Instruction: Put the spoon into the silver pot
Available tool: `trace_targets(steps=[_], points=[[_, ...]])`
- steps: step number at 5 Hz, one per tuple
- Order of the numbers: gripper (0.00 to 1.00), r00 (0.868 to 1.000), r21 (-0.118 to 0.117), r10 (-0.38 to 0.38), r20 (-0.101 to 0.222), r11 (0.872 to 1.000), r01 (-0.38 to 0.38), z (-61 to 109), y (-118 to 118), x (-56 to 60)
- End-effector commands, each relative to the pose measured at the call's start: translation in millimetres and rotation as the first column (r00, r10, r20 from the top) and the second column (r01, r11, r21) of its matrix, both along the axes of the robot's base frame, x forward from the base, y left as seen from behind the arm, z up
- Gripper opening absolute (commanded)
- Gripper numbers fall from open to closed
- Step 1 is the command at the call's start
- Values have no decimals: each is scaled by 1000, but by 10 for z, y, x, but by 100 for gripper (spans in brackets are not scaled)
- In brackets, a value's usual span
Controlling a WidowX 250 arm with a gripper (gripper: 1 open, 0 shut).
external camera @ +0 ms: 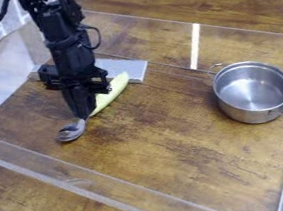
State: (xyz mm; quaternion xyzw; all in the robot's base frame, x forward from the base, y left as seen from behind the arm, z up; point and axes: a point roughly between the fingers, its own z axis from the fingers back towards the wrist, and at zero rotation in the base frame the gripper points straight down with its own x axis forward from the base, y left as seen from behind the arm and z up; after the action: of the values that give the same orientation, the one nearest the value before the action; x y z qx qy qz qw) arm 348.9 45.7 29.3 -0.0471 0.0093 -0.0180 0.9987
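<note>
The spoon lies on the wooden table at the left, its silver bowl (70, 132) pointing toward the front and its pale yellow-green handle (112, 90) slanting back to the right. My gripper (85, 106) points straight down over the spoon's neck. Its black fingers are closed together on the handle where it meets the bowl, and the spoon still rests on the table. The silver pot (253, 91) stands upright and empty at the right, well apart from the gripper, with one loop handle toward the front right.
A flat grey block (125, 71) lies just behind the gripper. Clear acrylic walls (196, 43) fence in the wooden table, with a low front wall (61, 176). Bare wood lies between the spoon and the pot.
</note>
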Motion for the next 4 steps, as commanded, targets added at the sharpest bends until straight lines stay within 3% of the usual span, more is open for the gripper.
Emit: trace_targets(steps=[1, 4], points=[[0, 999, 0, -43, -6, 999, 43, -57, -70, 96], [0, 1000, -11, 2, -19, 1000, -2, -69, -179, 139]])
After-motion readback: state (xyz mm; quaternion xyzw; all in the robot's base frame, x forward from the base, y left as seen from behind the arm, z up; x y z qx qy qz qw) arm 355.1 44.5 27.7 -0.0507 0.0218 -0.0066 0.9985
